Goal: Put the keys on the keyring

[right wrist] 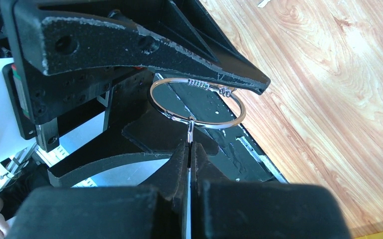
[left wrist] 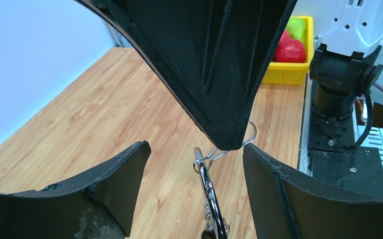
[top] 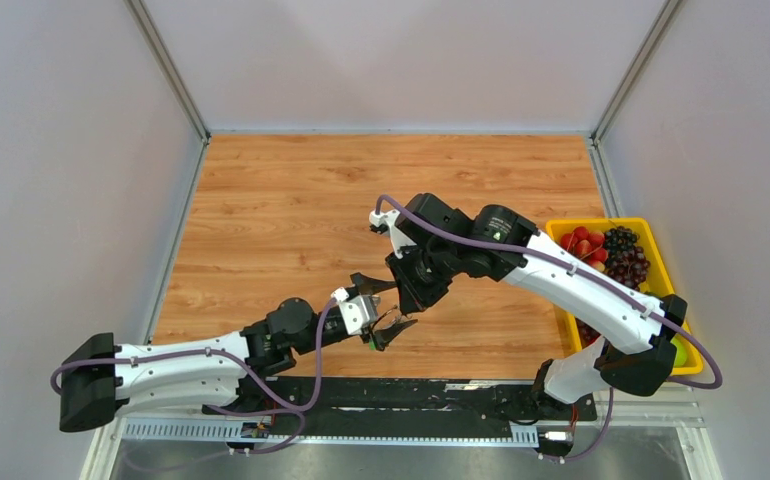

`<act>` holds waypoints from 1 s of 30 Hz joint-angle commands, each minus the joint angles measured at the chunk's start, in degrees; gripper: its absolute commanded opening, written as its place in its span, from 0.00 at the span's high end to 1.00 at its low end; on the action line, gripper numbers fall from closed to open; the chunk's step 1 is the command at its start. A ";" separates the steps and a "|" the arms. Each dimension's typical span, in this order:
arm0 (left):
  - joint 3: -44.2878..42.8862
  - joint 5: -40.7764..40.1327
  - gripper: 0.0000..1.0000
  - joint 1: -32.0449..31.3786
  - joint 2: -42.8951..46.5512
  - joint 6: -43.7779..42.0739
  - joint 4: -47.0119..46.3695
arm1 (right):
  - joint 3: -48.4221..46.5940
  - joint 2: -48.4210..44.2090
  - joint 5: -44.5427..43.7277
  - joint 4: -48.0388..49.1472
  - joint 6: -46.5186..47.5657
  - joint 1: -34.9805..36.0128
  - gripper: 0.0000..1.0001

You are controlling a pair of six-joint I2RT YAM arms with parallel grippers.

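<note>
At the near edge we see a flat black base plate (top: 441, 395) and one ribbed metal rail (top: 211, 430). Two arms rise from there, the left arm (top: 176, 365) and the right arm (top: 581, 285), both with smooth white shells and black joints. Each carries a purple cable (top: 461, 240).

The two arms meet above the near middle of the table (top: 291, 200), a matte board with a warm wood grain.

The left gripper (left wrist: 194, 149) stands with its two fingers wide apart. They are broad, curved black blades with scuffed, dusty edges.

Between them hangs the one keyring (right wrist: 219, 126), a thin, shiny silver wire hoop, round, with a short ribbed stretch (right wrist: 199, 83) along its far side. In the left wrist view it shows almost edge-on. The hoop lies close under the tip of one left finger; we cannot tell whether they touch.

The right gripper (right wrist: 190, 144) comes in from the far side. Its two black wedge-shaped fingers are pressed together and clamped on the keyring, pinching a small wire loop on the hoop. The ring is held up off the table.

Farther right sits one yellow plastic bin (top: 581, 222), rectangular with a raised rim. It holds glossy red strawberries (top: 581, 243), bunches of dark grapes (top: 626, 255) and a green fruit (top: 679, 352).

Plain pale walls (top: 61, 150) close in the left, right and far sides.
</note>
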State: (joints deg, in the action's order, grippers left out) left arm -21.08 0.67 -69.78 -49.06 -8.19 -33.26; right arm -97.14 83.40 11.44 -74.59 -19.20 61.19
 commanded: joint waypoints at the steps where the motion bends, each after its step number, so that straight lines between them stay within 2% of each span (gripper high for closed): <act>1: -2.15 -2.70 0.22 -1.44 0.07 -3.19 -5.34 | -2.02 -0.01 -0.54 -0.08 -1.63 0.61 1.00; 5: -1.89 -3.21 0.26 -1.99 0.08 -4.02 -6.81 | -1.83 -0.16 -0.41 -0.07 -1.76 0.76 1.00; 12: -1.98 -2.65 0.50 -2.45 -1.51 -4.75 -7.44 | -2.18 -0.31 0.11 0.13 -2.28 1.08 1.00; 17: -1.95 -2.87 0.60 -2.60 -1.92 -5.01 -7.50 | -2.53 -0.29 0.43 0.16 -2.59 1.26 1.00; 22: -2.06 -3.16 0.86 -2.80 -1.67 -5.55 -7.37 | -2.94 -0.24 0.46 0.00 -2.89 1.55 1.00; 23: -2.08 -3.20 0.95 -2.81 -1.57 -5.60 -7.25 | -3.05 -0.21 0.41 -0.11 -2.94 1.49 1.00; 25: -2.12 -3.18 0.99 -2.96 -1.27 -5.51 -7.04 | -3.16 -0.20 0.02 -0.27 -3.10 1.56 1.00; 29: -2.46 -2.91 0.99 -3.00 -0.08 -4.53 -6.20 | -3.47 -0.82 -1.86 0.03 -3.46 1.60 1.00; 30: -2.46 -2.97 0.99 -2.95 0.19 -4.24 -6.07 | -3.62 -1.29 -2.58 0.40 -3.45 1.60 0.96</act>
State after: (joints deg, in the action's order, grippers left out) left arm -21.08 -1.50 -72.73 -50.96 -13.02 -35.62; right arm -98.00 83.40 9.85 -74.74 -20.23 61.87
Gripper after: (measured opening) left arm 0.055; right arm 0.007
